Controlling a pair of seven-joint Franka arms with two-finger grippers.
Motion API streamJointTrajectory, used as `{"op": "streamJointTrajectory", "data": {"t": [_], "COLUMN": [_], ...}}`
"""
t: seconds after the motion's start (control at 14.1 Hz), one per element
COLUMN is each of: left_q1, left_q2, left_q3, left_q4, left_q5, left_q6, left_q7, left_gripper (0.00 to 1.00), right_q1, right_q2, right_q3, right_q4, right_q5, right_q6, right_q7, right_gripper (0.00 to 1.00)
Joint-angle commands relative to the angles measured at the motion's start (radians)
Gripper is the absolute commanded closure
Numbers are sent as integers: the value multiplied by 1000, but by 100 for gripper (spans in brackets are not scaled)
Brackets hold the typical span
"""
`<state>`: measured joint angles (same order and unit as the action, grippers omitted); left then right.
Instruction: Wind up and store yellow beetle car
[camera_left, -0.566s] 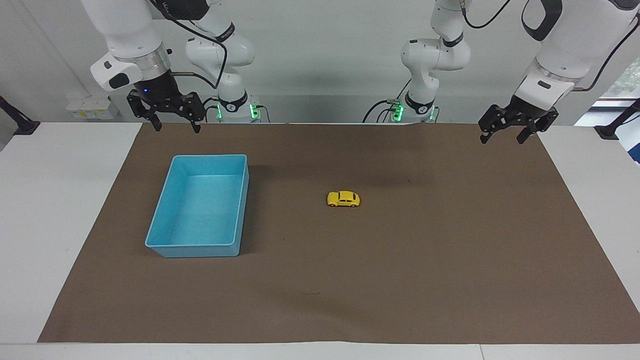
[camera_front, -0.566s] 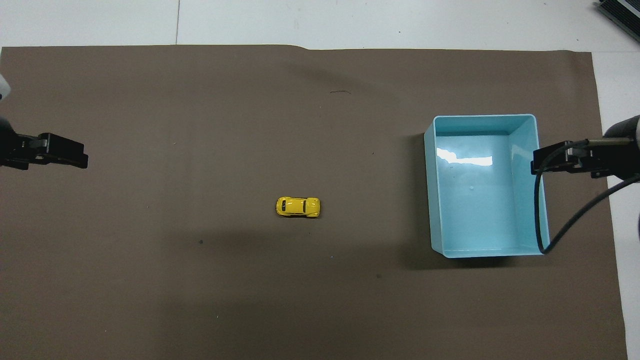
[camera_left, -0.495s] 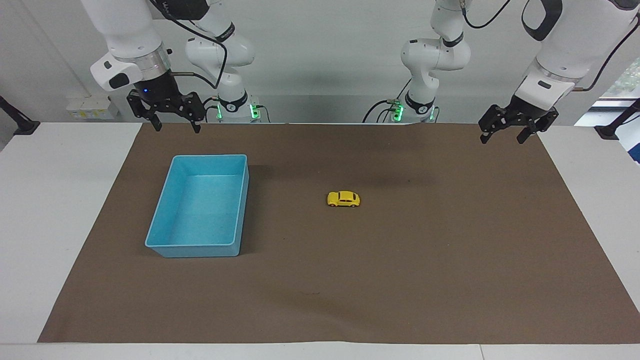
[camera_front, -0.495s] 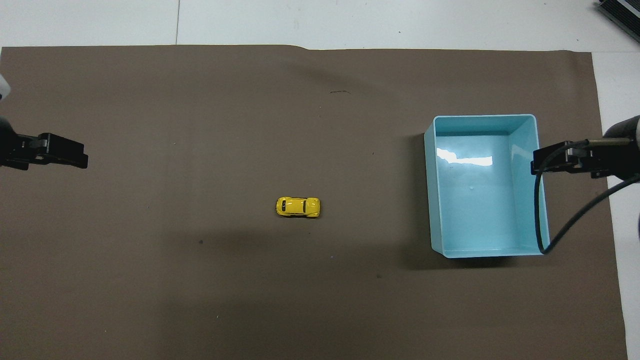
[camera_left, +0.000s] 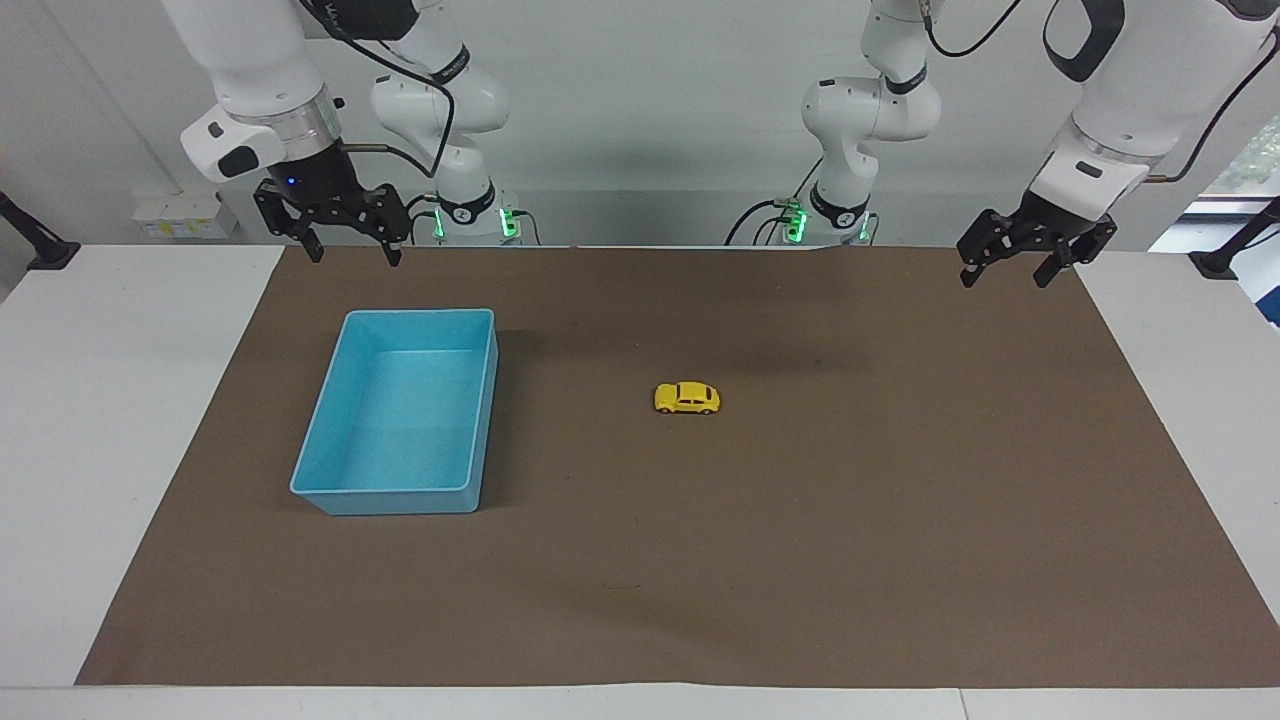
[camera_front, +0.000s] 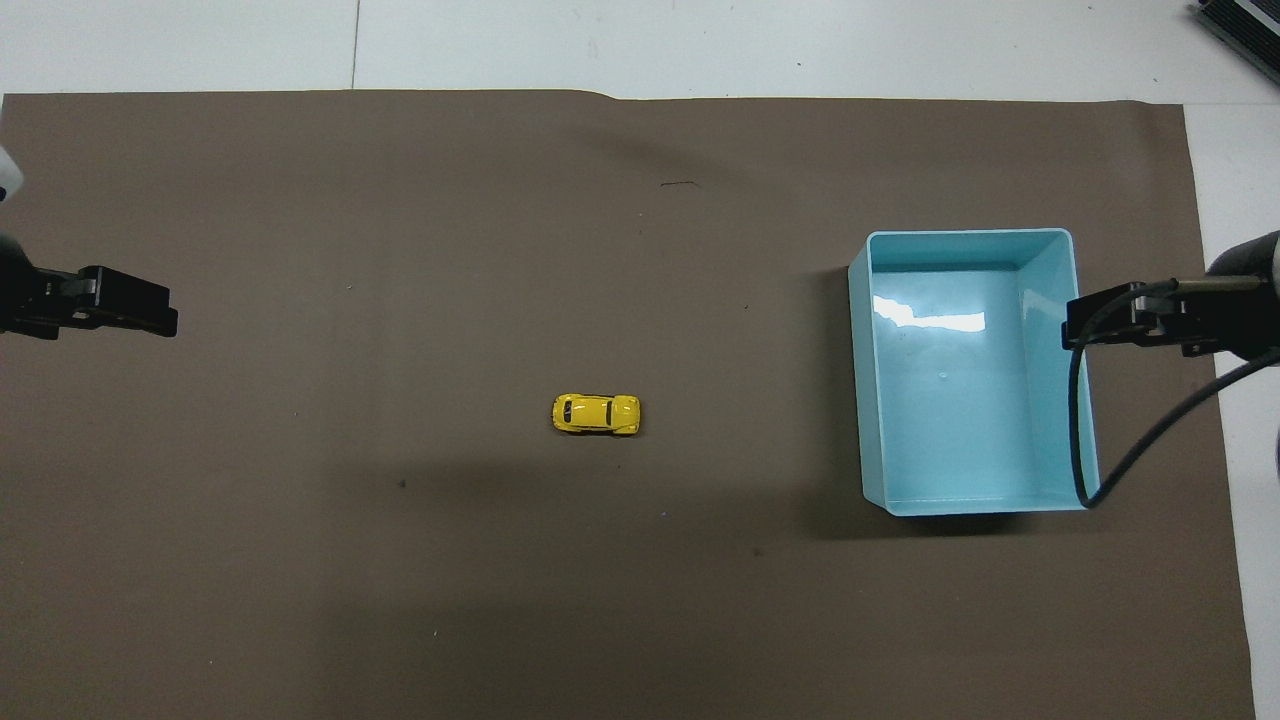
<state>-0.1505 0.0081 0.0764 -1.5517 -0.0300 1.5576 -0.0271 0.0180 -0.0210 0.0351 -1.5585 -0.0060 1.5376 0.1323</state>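
The yellow beetle car (camera_left: 687, 398) stands on its wheels on the brown mat (camera_left: 800, 560) that covers the middle of the white worktop (camera_left: 110, 420). It sits between the two hands, well apart from each, and nothing touches it. Its length runs along the line from one arm's end of the worktop to the other.

The left hand (camera_left: 1006, 271) hangs in the air over the edge of the mat at the left arm's end of the worktop. Its fingers are spread and hold nothing. The left arm waits.

The right hand (camera_left: 352, 252) hangs in the air at the right arm's end. Its fingers are likewise spread and empty. The right arm also waits.

A light blue bin (camera_left: 330, 490) rests on the mat below the right hand. The bin is open-topped and holds nothing. The car lies beside the bin, toward the left arm's end, with bare mat between them.

In the overhead view, a black cable (camera_front: 1120, 460) from the right arm crosses over the bin's rim.
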Motion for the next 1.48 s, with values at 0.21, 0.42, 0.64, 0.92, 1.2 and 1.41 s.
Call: {"op": "streamJointTrajectory", "data": {"t": [0.21,0.42,0.64,0.92,1.2,1.41], "left_q1": [-3,-18,-55,-69,-92,-141], "left_q2": [-5,-5,-5,-4,0,19], "left_q3": [-23,-52,-55,-55,-53,-53], "left_q4": [1,1,-1,-5,-16,-31], "left_q5": [10,5,-8,-57,-56,-47], "left_q6": [15,22,28,33,25,35], "left_q7": [6,76,206,439,728,854], "left_gripper": [0,0,0,0,0,0], "right_q1": [-15,-15,-15,-15,-15,-15], "right_q2": [0,0,0,0,0,0], "right_q3": [6,6,6,6,6,6], "right_q4": [6,6,6,6,6,6], "right_q5": [21,21,21,21,21,21], "right_q6": [-10,-10,-10,-10,-10,-10], "right_q7": [-19,-19,-19,-19,-19,-19], "right_gripper": [0,0,0,0,0,0]}}
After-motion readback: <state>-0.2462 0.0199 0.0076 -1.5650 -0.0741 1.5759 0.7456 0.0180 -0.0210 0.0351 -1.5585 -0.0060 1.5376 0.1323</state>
